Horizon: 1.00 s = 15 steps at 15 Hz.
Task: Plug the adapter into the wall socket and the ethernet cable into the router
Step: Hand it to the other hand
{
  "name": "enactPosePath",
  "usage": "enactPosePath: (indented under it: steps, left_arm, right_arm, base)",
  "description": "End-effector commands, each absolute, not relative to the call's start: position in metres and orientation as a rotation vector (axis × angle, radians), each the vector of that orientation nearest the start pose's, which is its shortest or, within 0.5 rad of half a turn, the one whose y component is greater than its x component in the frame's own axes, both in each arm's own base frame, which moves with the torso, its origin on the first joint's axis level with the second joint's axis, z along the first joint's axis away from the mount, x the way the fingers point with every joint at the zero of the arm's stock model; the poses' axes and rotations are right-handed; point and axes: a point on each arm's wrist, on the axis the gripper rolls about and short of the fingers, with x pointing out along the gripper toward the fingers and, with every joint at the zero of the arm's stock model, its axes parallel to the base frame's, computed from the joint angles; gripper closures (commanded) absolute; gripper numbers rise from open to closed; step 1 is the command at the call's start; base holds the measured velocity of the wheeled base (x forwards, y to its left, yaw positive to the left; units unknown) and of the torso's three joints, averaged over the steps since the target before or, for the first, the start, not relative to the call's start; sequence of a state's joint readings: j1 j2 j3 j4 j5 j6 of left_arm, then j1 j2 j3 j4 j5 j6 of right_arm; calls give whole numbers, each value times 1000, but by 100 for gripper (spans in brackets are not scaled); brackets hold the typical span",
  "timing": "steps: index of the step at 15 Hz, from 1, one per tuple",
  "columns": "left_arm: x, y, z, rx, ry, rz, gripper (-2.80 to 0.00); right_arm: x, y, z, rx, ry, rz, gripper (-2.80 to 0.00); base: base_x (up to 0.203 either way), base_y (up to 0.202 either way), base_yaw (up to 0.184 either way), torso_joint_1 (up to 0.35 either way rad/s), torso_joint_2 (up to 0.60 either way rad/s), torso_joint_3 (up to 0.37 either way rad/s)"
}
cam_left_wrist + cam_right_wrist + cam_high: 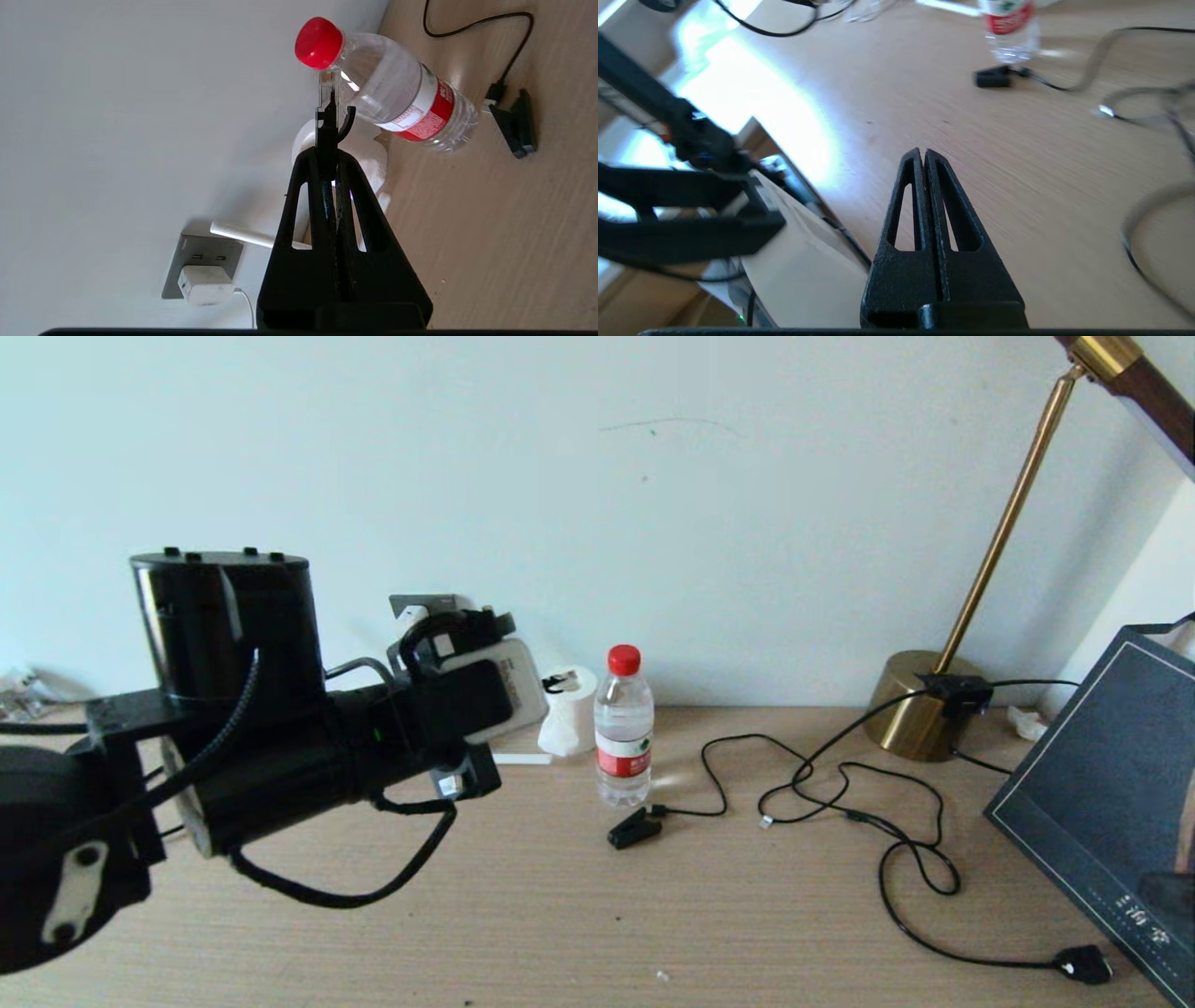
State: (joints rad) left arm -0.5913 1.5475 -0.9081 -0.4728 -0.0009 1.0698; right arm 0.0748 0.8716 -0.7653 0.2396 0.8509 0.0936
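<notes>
- Our left gripper [328, 128] is clamped on the ethernet cable [329, 91] plug, clear tip pointing past the fingertips along the gripper's axis.
- The router [509, 686], left of centre in the head view, lies just beyond that claw; its ports are hidden.
- The adapter [205, 284] sits in the wall socket [196, 254].
- Our right gripper [924, 156], pressed together and empty, hangs over the desk [579, 915].
- The water bottle [624, 733] label is unreadable.
</notes>
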Motion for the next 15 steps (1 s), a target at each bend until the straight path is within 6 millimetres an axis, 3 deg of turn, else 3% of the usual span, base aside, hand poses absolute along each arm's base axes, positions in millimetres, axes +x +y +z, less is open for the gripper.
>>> enactPosePath:
  steps: [1, 5, 8, 12, 15]
  left_arm:
    - [240, -160, 241, 1086, -178, -616, 0]
    - [240, -161, 247, 1078, -198, -612, 0]
    - [238, -161, 256, 1069, -237, -619, 0]
    - [247, -173, 259, 1066, -262, -639, 0]
    - [254, -185, 263, 1062, -286, -639, 0]
  right_arm:
    - [128, 41, 252, 237, 498, 979, 0]
    - [167, 91, 254, 167, 589, 1005, 0]
    - [197, 129, 258, 197, 544, 942, 0]
    - [231, 152, 271, 222, 475, 913, 0]
    - [245, 161, 283, 218, 430, 919, 0]
  base:
    - [0, 0, 0, 0, 0, 0]
    - [0, 0, 0, 0, 0, 0]
    - [0, 0, 0, 0, 0, 0]
    - [0, 0, 0, 0, 0, 0]
    - [0, 0, 0, 0, 0, 0]
